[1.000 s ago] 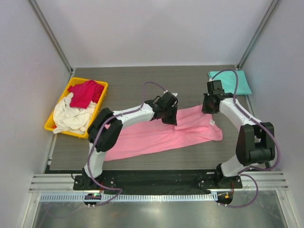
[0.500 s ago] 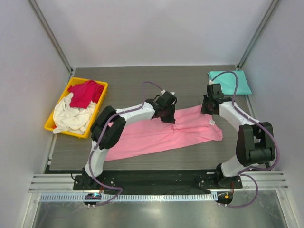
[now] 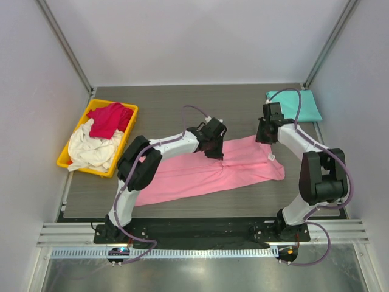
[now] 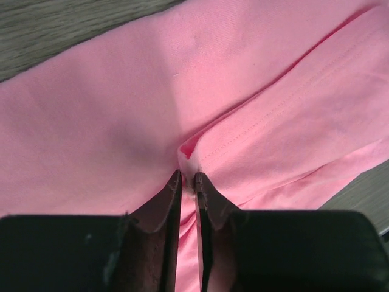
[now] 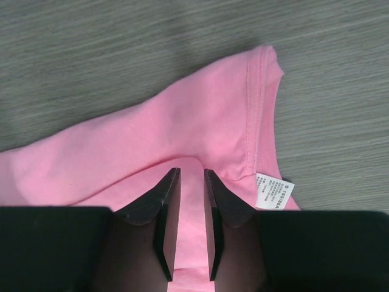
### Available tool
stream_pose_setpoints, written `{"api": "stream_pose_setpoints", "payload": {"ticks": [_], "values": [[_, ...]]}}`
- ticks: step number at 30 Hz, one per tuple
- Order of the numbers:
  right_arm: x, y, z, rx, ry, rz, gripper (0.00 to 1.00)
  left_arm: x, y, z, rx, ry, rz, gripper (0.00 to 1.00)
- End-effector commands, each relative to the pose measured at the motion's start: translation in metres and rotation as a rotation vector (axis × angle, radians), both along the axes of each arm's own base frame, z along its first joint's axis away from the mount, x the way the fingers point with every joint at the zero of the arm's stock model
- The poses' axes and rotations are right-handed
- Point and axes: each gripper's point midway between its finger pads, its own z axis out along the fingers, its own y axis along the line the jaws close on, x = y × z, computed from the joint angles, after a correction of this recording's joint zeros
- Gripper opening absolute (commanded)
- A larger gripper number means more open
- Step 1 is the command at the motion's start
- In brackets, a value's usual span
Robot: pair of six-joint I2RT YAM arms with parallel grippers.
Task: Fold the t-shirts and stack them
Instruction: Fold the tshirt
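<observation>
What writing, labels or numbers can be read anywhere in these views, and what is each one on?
"S 160/88A": this is my best reading of the clearest line on the white tag sewn at the neckline of the pink t-shirt, seen in the right wrist view. It is small and printed sideways.
Other lines on that tag: too small to read.
Same tag in the top view: only a white speck, unreadable.
Nothing else shows any text.
</observation>
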Motion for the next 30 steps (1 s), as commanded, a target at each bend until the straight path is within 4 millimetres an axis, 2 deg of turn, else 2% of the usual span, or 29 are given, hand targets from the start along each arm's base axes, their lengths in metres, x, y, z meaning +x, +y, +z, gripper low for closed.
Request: {"api": "stream_pose_setpoints", "payload": {"ticks": [1,4,5,6,9,10,13,15,19,22,26,30], "values": [[0.013,0.001,0.02,-0.011,-0.014,-0.01,0.28,0.009,-0.001,0.025,-0.018,-0.035,0.021,0.18],[0.009,-0.001,0.025,-0.014,0.025,-0.033,0.34,0.008,0.008,0.039,0.004,-0.059,0.027,0.25],[0.006,-0.002,0.029,-0.02,0.038,-0.056,0.34,0.004,0.014,0.04,0.023,-0.053,0.025,0.27],[0.005,-0.004,0.031,-0.026,0.04,-0.07,0.35,0.002,0.017,0.052,0.013,-0.065,0.022,0.3],[-0.001,-0.006,0.039,-0.037,0.048,-0.092,0.35,-0.002,0.03,0.061,0.03,-0.093,0.029,0.34],[-0.002,-0.005,0.042,-0.032,0.044,-0.095,0.34,-0.002,0.033,0.073,0.017,-0.114,0.033,0.35],[-0.008,0.006,0.044,0.008,0.052,-0.075,0.3,-0.004,0.042,0.079,0.019,-0.124,0.044,0.37],[-0.011,0.018,0.042,0.042,0.063,-0.048,0.23,-0.003,0.046,0.08,0.017,-0.117,0.051,0.37],[-0.014,0.035,0.03,0.09,0.085,-0.02,0.2,-0.001,0.06,0.069,0.039,-0.095,0.079,0.37],[-0.017,0.041,0.011,0.105,0.106,-0.015,0.2,0.0,0.069,0.059,0.055,-0.074,0.093,0.37],[-0.022,0.032,-0.02,0.053,0.131,-0.034,0.2,-0.002,0.094,0.032,0.106,-0.015,0.135,0.37],[-0.021,0.029,-0.04,0.024,0.13,-0.018,0.21,-0.003,0.108,0.02,0.122,0.012,0.166,0.37]]}}
